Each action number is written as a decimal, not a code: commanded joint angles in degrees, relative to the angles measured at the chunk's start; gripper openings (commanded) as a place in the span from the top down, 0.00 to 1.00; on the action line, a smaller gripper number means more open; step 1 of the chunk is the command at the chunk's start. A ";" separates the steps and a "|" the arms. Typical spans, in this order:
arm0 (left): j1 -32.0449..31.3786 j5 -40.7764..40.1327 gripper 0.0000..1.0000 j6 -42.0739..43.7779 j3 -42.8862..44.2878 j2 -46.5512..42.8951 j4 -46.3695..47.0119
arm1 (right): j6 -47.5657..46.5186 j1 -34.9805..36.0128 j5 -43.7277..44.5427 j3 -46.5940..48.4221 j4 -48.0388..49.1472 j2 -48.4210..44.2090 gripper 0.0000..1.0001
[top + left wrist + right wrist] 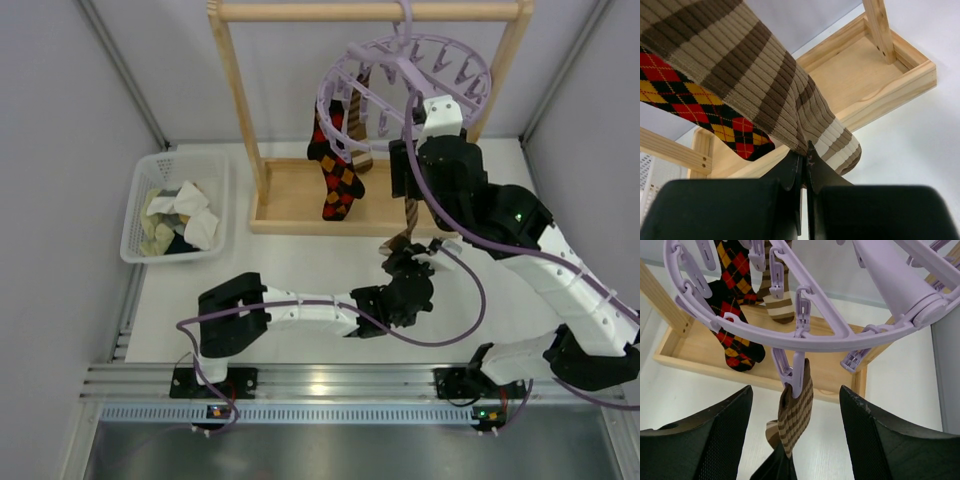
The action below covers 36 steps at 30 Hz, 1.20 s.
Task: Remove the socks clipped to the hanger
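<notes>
Right wrist: two striped socks [795,420]; left end effector [805,156] clamps one, right end effector [795,388] apart.

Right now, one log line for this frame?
left pincer: shut on striped sock | right pincer: open near its clip | hanger: on rack

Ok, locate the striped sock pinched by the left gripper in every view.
Top external: striped sock right of centre, hanging below the hanger.
Left wrist: upper left down to centre.
Right wrist: bottom centre, clipped.
Shared landmark: argyle sock.
</notes>
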 commanded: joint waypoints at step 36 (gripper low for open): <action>-3.70 0.45 1.00 3.22 6.58 1.66 1.48 | -12.21 3.78 22.77 -7.83 19.77 6.87 0.45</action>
